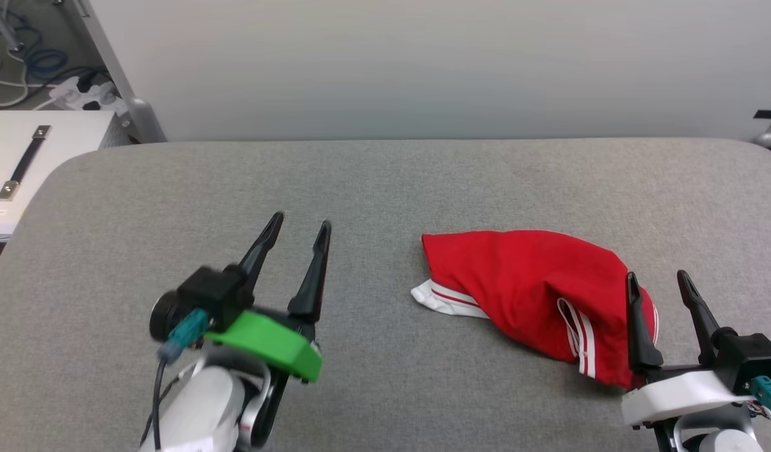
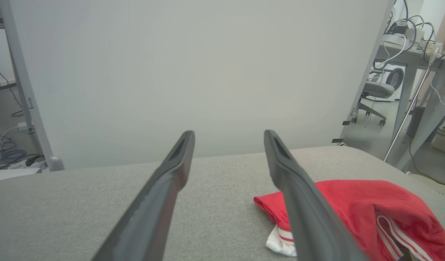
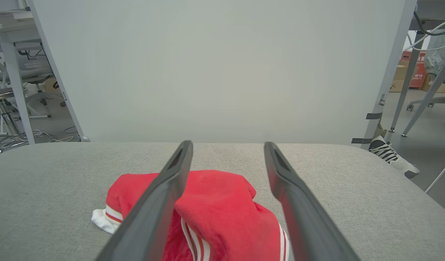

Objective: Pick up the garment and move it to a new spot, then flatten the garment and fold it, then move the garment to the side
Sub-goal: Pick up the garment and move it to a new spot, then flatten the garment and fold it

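The garment (image 1: 523,282) lies crumpled in a heap on the grey padded table (image 1: 385,182), right of centre: red cloth with white, red-striped trim showing at its left and lower edges. Its print is hidden. My left gripper (image 1: 302,230) hovers open over bare table well to the left of it. In the left wrist view the garment (image 2: 353,203) sits to the right beyond the left gripper (image 2: 229,136). My right gripper (image 1: 658,279) stands open at the garment's right end, empty. The right wrist view has the garment (image 3: 222,203) lying under and ahead of the right gripper (image 3: 228,145).
A pale panel (image 1: 423,63) stands along the table's far edge. A white case with a black handle (image 1: 27,157) sits off the table's left corner, with cables (image 1: 21,69) on the floor behind. A shoe (image 3: 389,156) shows on the floor past the table's right corner.
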Available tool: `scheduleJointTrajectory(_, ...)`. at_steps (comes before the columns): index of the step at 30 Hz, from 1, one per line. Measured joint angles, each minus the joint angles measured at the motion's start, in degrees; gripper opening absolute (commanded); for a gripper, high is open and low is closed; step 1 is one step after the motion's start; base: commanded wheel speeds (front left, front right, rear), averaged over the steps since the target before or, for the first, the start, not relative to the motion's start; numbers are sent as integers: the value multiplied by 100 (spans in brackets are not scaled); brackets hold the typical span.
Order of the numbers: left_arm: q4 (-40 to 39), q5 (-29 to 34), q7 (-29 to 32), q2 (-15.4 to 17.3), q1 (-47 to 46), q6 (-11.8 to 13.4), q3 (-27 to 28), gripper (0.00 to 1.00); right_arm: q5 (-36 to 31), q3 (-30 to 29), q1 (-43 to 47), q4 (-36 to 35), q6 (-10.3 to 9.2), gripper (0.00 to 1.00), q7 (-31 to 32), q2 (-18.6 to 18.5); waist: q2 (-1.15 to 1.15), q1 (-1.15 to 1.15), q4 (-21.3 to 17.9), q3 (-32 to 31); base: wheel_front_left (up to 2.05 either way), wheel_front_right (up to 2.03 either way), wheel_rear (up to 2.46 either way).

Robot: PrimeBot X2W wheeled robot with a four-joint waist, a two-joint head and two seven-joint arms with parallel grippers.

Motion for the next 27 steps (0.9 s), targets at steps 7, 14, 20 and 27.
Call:
scheduleJointTrajectory(7, -337, 632, 0, -446, 1056, -166, 738, 100, 1, 0, 116, -11, 0, 100, -1, -1, 0, 0, 113, -188, 0, 0, 0)
scheduleJointTrajectory(14, -482, 1155, 0, -911, 1491, -436, 1282, 100, 24, 66, 205, -56, 0, 100, -1, 0, 0, 0, 100, -218, 0, 0, 0)
scheduleJointTrajectory(20, -387, 1304, 0, -1078, 1602, -648, 1482, 100, 69, 88, 205, -60, 0, 100, -1, -1, 0, 0, 63, -204, 0, 0, 0)
scheduleJointTrajectory(27, -218, 1182, 0, -1201, 1599, -760, 1419, 100, 73, 97, 205, -88, 0, 100, -1, 0, 0, 0, -13, -151, 0, 0, 0)
